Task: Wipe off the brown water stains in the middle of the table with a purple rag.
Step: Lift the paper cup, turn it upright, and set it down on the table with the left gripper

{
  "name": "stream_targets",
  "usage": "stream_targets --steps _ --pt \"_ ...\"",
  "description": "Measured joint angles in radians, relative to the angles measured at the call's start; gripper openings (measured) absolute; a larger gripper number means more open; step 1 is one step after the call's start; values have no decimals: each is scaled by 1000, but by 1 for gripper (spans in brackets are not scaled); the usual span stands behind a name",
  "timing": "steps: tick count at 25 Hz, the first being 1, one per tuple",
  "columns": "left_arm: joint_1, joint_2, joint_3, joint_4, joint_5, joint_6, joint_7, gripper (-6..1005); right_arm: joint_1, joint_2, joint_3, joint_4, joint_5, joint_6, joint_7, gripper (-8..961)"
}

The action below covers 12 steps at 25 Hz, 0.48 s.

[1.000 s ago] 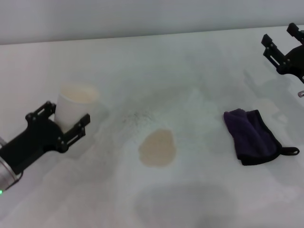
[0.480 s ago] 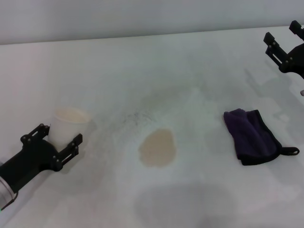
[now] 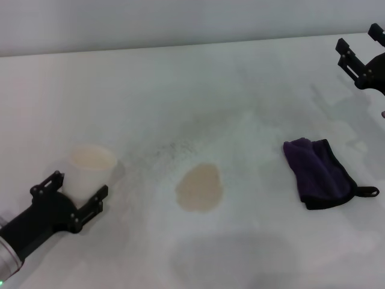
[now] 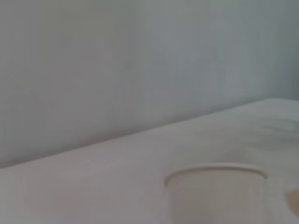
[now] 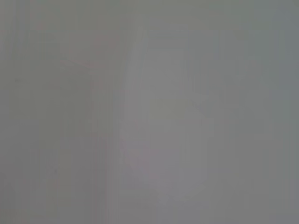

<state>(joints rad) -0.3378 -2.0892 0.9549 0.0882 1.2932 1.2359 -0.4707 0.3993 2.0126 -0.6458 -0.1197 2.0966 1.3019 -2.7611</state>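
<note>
**Stain still wet, rag still lying unused**

Broad white table (image 3: 198, 78), matte, with faint grey smudges across the middle. Nothing wiped yet, judging by the layout: whole task left to do.

Brown water stains (image 3: 200, 187) sitting as one tan, roundish patch near the table's centre, edges intact, no streaks from wiping.

Purple rag (image 3: 318, 172) lying folded flat on the table, well to the right of the stain, black loop pointing away from it. Not touched by either gripper. Clear bare table between rag and stain, so nothing blocking a sweep across.

Paper cup (image 3: 91, 170) upright at the left, well apart from the stain; seen close in the left wrist view (image 4: 217, 193), rim level.

Left gripper (image 3: 71, 201) low at the near left, fingers spread on either side of the cup's base, holding it. Likely out of the way of any wiping stroke.

Right gripper (image 3: 363, 49) up at the far right edge, beyond the rag and well apart from it, fingers spread, holding nothing. Probably the arm to fetch the rag. Right wrist view blank grey, nothing to read from it.
</note>
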Motion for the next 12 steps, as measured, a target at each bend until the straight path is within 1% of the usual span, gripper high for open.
stream_targets --steps 12 --pt "48 -4 13 -6 1 8 80 691 -1 0 2 0 3 -20 3 728"
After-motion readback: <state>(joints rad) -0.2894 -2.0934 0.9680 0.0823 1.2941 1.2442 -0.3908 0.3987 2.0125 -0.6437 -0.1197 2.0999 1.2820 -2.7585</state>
